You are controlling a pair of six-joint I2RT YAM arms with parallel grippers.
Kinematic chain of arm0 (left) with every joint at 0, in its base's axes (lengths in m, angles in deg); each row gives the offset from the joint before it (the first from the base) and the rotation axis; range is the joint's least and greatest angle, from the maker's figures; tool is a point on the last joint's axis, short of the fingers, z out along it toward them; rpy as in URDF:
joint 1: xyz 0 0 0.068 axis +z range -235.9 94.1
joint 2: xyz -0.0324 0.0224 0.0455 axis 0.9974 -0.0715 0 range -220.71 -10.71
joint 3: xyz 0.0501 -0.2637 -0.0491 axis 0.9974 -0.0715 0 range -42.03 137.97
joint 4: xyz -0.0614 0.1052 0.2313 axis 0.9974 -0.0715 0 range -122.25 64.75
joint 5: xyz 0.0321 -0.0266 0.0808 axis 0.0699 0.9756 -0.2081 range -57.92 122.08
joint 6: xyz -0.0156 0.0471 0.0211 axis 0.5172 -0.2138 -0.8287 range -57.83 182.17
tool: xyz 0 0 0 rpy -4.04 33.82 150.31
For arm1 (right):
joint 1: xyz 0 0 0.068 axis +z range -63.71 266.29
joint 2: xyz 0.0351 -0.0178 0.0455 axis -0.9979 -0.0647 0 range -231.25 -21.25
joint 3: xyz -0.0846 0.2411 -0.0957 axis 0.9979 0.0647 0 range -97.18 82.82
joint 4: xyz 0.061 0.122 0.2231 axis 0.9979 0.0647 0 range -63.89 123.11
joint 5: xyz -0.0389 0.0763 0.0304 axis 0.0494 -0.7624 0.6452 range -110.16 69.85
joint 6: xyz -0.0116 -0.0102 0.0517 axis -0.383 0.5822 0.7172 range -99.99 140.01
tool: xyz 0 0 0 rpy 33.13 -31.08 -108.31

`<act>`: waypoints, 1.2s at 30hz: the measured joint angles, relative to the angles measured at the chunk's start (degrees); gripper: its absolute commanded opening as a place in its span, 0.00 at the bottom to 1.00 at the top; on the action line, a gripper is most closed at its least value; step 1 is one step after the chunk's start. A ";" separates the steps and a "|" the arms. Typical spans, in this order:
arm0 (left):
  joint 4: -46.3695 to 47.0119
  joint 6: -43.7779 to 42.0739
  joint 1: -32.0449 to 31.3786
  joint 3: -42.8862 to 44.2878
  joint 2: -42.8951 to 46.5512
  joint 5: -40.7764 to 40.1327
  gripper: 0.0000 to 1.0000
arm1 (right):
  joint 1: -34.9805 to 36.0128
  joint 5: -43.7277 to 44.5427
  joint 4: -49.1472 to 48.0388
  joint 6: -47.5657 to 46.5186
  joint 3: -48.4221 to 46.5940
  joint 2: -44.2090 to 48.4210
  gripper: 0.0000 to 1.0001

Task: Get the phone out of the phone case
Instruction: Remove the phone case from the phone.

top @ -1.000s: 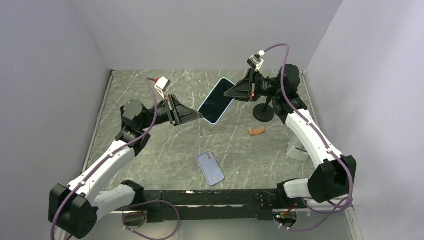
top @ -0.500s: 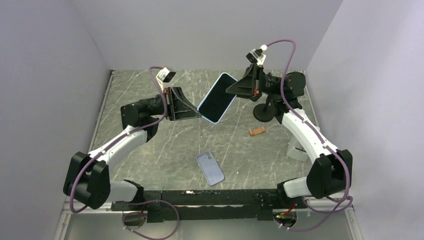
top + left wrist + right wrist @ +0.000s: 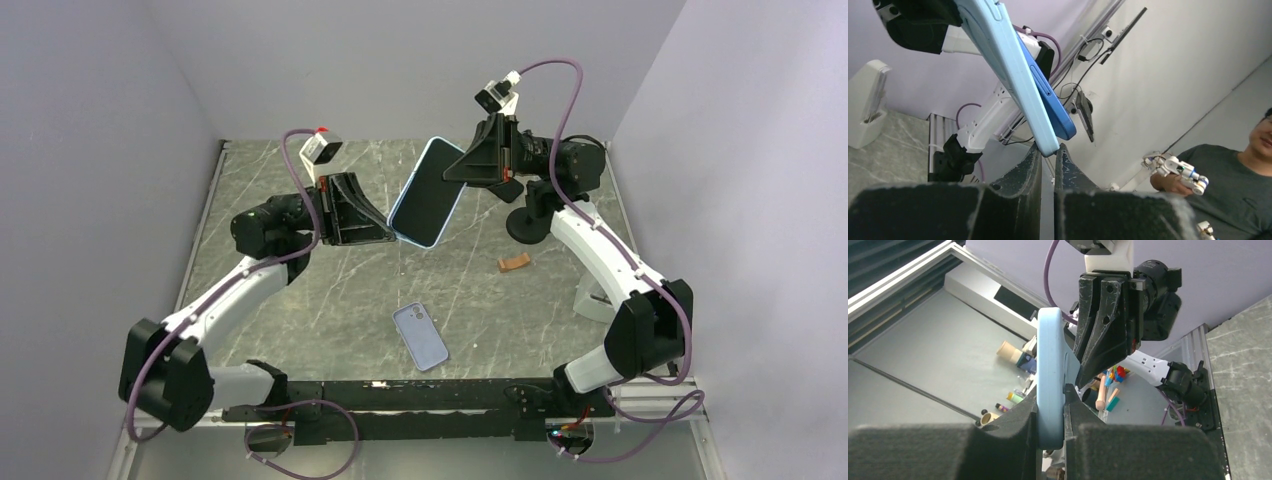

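Observation:
A dark-screened phone in a light blue case (image 3: 425, 193) hangs in the air over the back of the table, held at both ends. My left gripper (image 3: 392, 236) is shut on its lower corner. In the left wrist view my left gripper (image 3: 1048, 148) pinches the light blue case (image 3: 1013, 75), and a darker blue phone edge (image 3: 1050, 102) stands off behind it. My right gripper (image 3: 447, 174) is shut on the upper edge. In the right wrist view my right gripper (image 3: 1052, 392) clamps across the case's (image 3: 1049, 355) thickness.
A lavender phone-shaped item (image 3: 420, 336) lies back up on the marble table near the front. A small brown piece (image 3: 514, 263), a black round stand (image 3: 527, 222) and a white holder (image 3: 597, 300) sit on the right.
Both grippers have carried the cased phone a little left and up, and it now stands steeper. The left wrist has turned. Both grips have held.

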 measured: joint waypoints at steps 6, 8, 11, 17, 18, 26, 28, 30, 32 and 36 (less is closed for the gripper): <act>-32.24 -17.70 -0.26 2.89 8.63 -0.28 0.16 | 0.31 0.85 4.57 -4.09 -2.16 -0.04 0.00; -46.93 -24.98 -0.31 5.97 10.99 -1.66 0.17 | 0.39 2.29 8.76 -7.15 -3.08 0.07 0.00; -65.16 -33.20 -0.35 8.87 13.18 -5.57 0.24 | 0.90 4.50 14.75 -12.81 -4.57 0.17 0.00; -83.43 -40.19 -1.46 10.73 13.60 -13.99 0.39 | 4.59 5.81 20.17 -20.87 -4.76 -0.96 0.00; -85.83 -41.18 -1.49 11.32 13.60 -15.41 0.40 | 4.61 6.27 21.31 -21.31 -4.76 -1.27 0.00; -93.31 -44.89 -4.46 13.29 12.94 -23.45 0.00 | 5.66 12.20 33.22 -28.76 -5.81 -1.51 0.00; -98.84 -48.11 -6.91 16.22 12.44 -29.49 0.00 | 5.64 14.60 36.22 -29.31 -5.84 -1.53 0.00; -105.28 -52.15 -10.25 19.91 11.63 -39.12 0.00 | 5.64 16.59 36.54 -28.68 -5.73 -1.53 0.00; -109.83 -55.30 -13.35 22.80 10.99 -48.37 0.00 | 5.86 17.77 34.64 -26.73 -5.11 -1.64 0.00; -111.60 -59.91 -15.61 21.99 11.93 -59.98 0.00 | 7.28 20.92 26.16 -19.82 -2.91 -3.91 0.00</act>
